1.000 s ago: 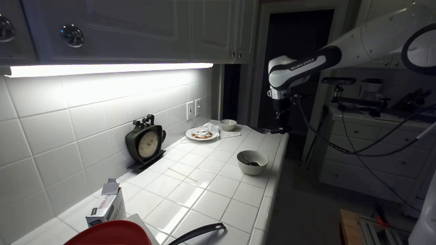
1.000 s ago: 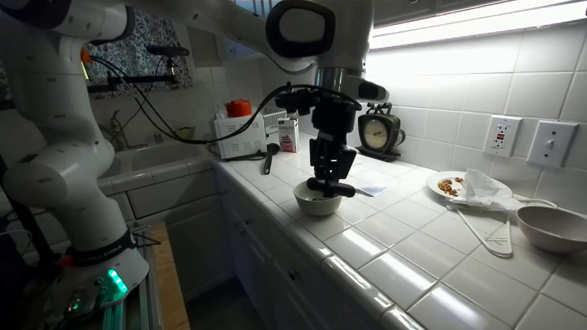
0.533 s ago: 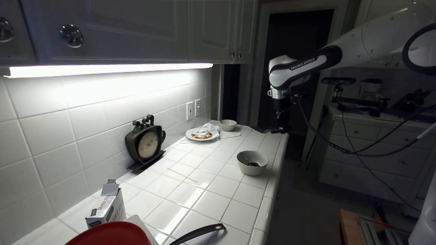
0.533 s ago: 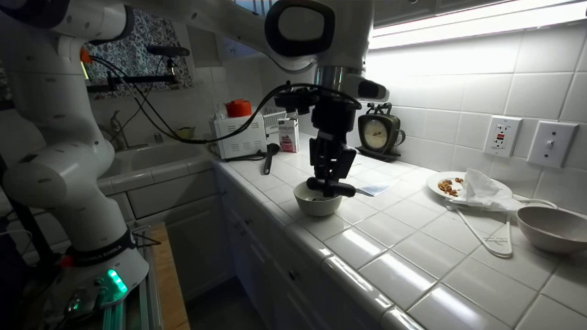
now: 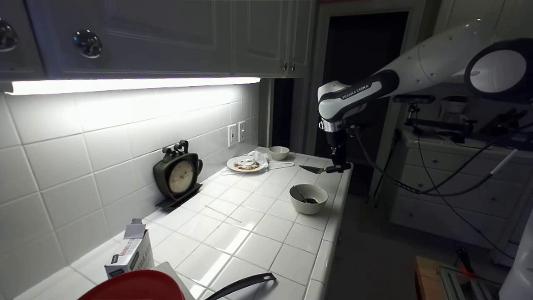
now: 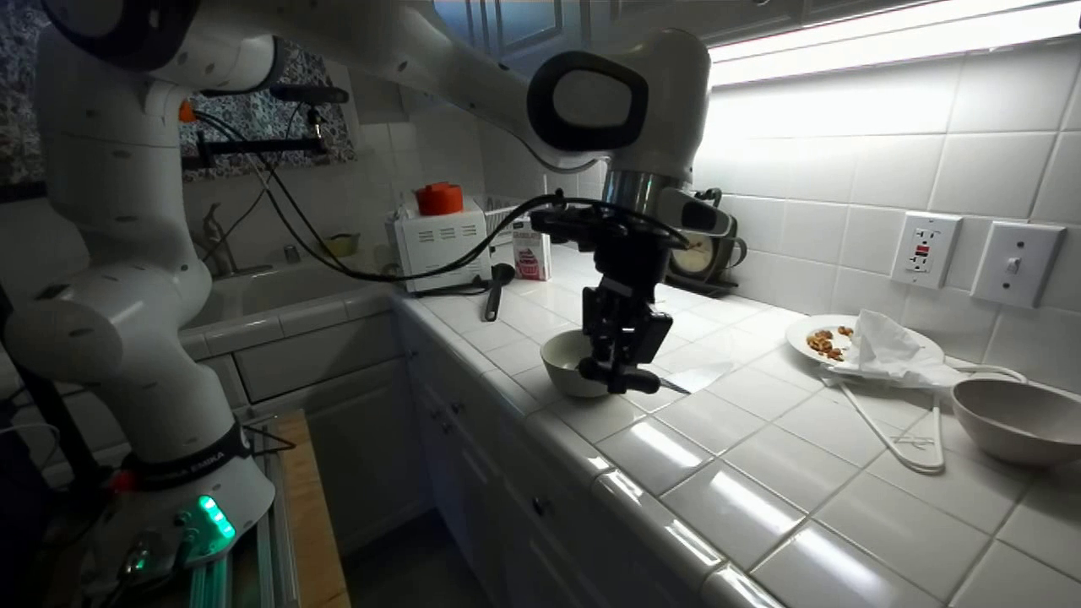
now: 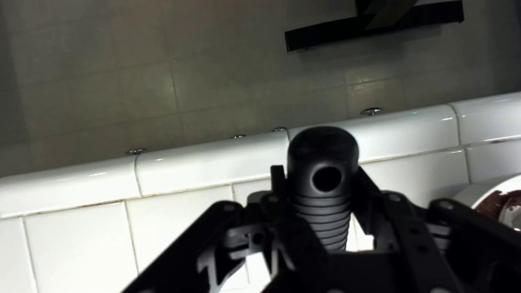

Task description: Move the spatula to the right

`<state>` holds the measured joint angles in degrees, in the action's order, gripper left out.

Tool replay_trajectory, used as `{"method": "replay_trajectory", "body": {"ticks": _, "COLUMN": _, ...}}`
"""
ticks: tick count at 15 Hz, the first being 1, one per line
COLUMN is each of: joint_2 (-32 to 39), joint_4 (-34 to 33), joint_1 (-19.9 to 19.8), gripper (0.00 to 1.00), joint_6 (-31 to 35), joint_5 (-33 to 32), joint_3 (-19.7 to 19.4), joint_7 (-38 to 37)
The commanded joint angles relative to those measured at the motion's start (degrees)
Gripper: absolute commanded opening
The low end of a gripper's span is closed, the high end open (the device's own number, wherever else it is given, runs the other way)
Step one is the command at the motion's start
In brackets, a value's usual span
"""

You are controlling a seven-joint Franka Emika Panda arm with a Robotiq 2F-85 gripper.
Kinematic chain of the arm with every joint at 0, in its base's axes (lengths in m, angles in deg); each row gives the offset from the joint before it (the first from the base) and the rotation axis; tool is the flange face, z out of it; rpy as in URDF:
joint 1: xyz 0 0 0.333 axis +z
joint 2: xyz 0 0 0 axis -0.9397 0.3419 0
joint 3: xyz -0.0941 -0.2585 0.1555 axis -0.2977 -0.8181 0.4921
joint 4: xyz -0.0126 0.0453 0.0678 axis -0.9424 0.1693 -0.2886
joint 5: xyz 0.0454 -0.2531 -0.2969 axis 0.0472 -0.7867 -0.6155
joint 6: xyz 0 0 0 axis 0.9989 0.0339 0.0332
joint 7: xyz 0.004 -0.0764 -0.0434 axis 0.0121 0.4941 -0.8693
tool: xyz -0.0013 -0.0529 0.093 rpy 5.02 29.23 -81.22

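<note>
I'm seeing gripper point(image 7: 321, 183) pinching wedge-bladed spatula point(image 6: 647, 382) by ribbed black handle point(image 7: 321, 209). In exterior view, blade point(image 6: 703, 377) pointing toward three o'clock, maybe touching tiled counter point(image 6: 811, 473); bowl point(image 6: 564, 380) sitting at nine. Likely risk: rounded handle rolling, blade tipping, snagging counter.

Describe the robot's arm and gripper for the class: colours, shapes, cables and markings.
The arm is white with rounded segments, black trim, FRANKA EMIKA lettering and a silver collar. Green lights glow on its white base. The gripper is black, with jointed fingers. Dark cables loop beside the arm.
</note>
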<state>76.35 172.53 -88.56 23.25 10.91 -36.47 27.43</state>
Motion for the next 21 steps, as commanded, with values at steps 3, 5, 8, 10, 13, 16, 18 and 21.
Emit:
{"method": "replay_trajectory", "body": {"ticks": 3, "joint_2": 11.1, "joint_4": -11.9, "joint_1": -3.5, "gripper": 0.16, "joint_6": -3.6, "joint_5": 0.8, "joint_3": 2.2, "joint_7": 5.2}}
{"method": "replay_trajectory", "body": {"ticks": 5, "joint_2": 13.3, "joint_4": -14.5, "joint_1": -4.2, "gripper": 0.16, "joint_6": -4.4, "joint_5": 0.5, "joint_3": 2.8, "joint_7": 5.2}}
{"method": "replay_trajectory", "body": {"ticks": 8, "joint_2": 15.7, "joint_4": -17.7, "joint_1": -5.0, "gripper": 0.16, "joint_6": -5.2, "joint_5": 0.2, "joint_3": 3.8, "joint_7": 5.8}}
{"method": "replay_trajectory", "body": {"ticks": 10, "joint_2": 17.1, "joint_4": -19.5, "joint_1": -5.4, "gripper": 0.16, "joint_6": -5.7, "joint_5": 0.2, "joint_3": 4.3, "joint_7": 6.5}}
{"method": "replay_trajectory", "body": {"ticks": 13, "joint_2": 19.3, "joint_4": -22.5, "joint_1": -5.8, "gripper": 0.16, "joint_6": -7.6, "joint_5": 0.2, "joint_3": 4.8, "joint_7": 6.1}}
{"method": "replay_trajectory", "body": {"ticks": 16, "joint_2": 21.1, "joint_4": -24.9, "joint_1": -6.0, "gripper": 0.16, "joint_6": -8.7, "joint_5": -0.1, "joint_3": 5.0, "joint_7": 5.6}}
{"method": "replay_trajectory", "body": {"ticks": 18, "joint_2": 22.2, "joint_4": -26.3, "joint_1": -6.1, "gripper": 0.16, "joint_6": -9.6, "joint_5": 0.0, "joint_3": 5.1, "joint_7": 5.9}}
{"method": "replay_trajectory", "body": {"ticks": 21, "joint_2": 23.5, "joint_4": -28.0, "joint_1": -6.5, "gripper": 0.16, "joint_6": -11.0, "joint_5": 0.1, "joint_3": 5.6, "joint_7": 6.5}}
